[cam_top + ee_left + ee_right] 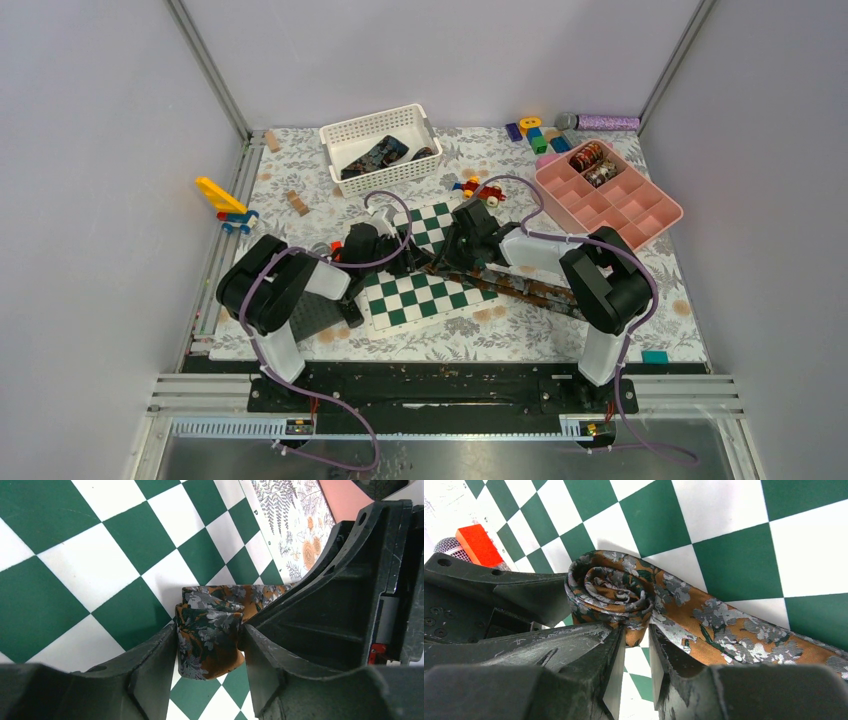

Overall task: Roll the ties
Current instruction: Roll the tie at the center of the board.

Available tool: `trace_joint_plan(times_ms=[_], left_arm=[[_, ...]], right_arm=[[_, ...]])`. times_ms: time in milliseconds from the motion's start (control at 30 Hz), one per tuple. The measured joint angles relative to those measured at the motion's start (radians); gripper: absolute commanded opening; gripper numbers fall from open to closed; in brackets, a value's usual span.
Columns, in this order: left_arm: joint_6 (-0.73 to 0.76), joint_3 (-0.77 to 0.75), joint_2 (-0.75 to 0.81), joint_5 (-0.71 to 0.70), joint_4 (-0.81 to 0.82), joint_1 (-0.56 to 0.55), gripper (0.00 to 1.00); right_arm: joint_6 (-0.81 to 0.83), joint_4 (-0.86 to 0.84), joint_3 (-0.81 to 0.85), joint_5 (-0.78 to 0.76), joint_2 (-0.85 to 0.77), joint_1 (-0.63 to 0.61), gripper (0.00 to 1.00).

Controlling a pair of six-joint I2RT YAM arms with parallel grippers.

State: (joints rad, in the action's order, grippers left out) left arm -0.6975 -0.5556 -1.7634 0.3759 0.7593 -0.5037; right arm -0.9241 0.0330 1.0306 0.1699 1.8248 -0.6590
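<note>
A brown-rust floral tie is partly rolled on the green-and-white chessboard [420, 298]. Its coil [207, 607] stands on edge between the fingers of my left gripper [210, 637], which are closing on both of its sides. In the right wrist view the coil [611, 587] shows its spiral face, and the unrolled tail [734, 630] runs off to the right. My right gripper [636, 632] is partly open at the coil's lower edge, where the tail leaves it. From above, both grippers meet at the board's middle, and the tail [535, 290] trails toward the right arm.
A white basket [340, 135] at the back holds more dark ties [378, 153]. A pink divided tray [625, 205] at the back right holds rolled ties [592, 160]. Small toy blocks [535, 135], a yellow toy [222, 198] and a purple cylinder [607, 122] lie around.
</note>
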Motion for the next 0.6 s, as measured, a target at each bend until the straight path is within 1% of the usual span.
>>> trace_joint_plan(times_ms=[167,400,500,600], left_arm=[[-0.002,0.000,-0.009,0.003,0.006,0.000,0.40],[-0.005,-0.001,-0.013,0.006,0.009,-0.002,0.35],[-0.006,-0.010,-0.012,0.004,-0.009,-0.003,0.35],[-0.007,-0.018,-0.002,-0.005,-0.038,-0.007,0.35]], right_arm=[[0.000,0.003,0.000,-0.001,0.000,0.000,0.31],[0.003,0.004,0.000,-0.002,0.000,0.000,0.32],[0.014,0.004,-0.003,-0.003,-0.008,0.000,0.34],[0.042,0.017,-0.018,-0.009,-0.058,0.000,0.37]])
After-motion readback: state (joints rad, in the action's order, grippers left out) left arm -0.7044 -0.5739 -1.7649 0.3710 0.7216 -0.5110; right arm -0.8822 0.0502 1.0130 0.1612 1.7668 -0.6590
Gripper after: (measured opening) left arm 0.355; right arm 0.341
